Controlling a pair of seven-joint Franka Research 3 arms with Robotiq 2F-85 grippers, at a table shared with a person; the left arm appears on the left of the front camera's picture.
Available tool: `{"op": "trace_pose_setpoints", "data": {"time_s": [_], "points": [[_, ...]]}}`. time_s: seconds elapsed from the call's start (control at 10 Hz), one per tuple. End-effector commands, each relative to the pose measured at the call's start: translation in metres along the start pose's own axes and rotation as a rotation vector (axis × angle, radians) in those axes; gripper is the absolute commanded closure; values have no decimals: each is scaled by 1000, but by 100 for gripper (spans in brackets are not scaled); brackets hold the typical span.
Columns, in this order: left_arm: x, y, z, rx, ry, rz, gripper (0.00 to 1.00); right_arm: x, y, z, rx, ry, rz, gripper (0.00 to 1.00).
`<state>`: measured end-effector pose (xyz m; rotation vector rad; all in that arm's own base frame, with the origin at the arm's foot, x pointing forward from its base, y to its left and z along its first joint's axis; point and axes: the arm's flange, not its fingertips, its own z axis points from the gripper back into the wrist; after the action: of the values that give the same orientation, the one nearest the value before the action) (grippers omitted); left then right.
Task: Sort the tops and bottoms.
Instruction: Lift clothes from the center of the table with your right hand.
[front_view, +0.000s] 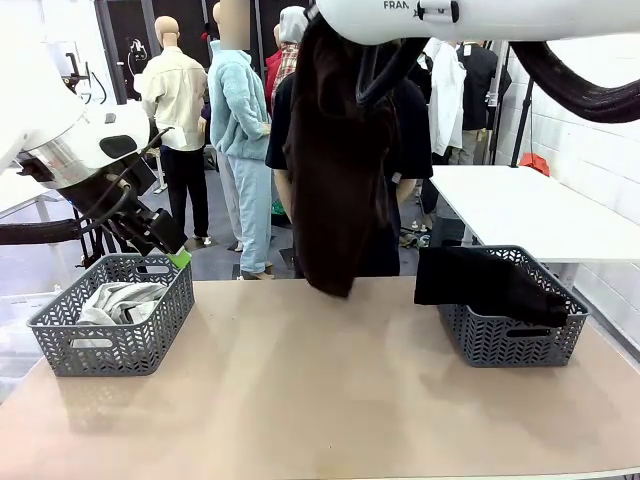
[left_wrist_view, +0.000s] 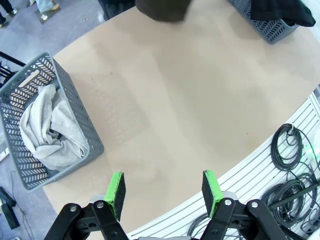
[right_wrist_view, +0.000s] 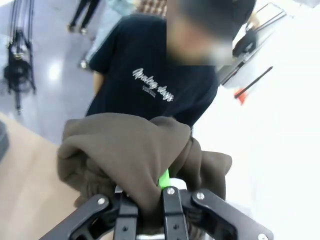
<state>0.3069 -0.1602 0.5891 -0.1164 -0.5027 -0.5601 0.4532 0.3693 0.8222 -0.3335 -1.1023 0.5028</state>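
While the right tool (right_wrist_view: 150, 192) pinches the brown garment (front_view: 335, 150) high over the counter (front_view: 320, 400), the left tool (left_wrist_view: 164, 192) hangs spread; light grey cloth (left_wrist_view: 50, 127) fills the left basket (front_view: 60, 345).

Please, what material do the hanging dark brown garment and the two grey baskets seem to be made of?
The dark brown garment, clamped in the right gripper, looks like thick soft matte cloth, perhaps fleece: it folds in heavy rounded rolls. The left basket and right basket look like rigid moulded plastic, with regular lattice walls.
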Motion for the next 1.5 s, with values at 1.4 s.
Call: {"op": "trace_pose_setpoints", "data": {"time_s": [1.4], "points": [[1, 1, 0, 0, -5, 2, 20, 17, -1, 29, -39, -77, 19, 100]]}}
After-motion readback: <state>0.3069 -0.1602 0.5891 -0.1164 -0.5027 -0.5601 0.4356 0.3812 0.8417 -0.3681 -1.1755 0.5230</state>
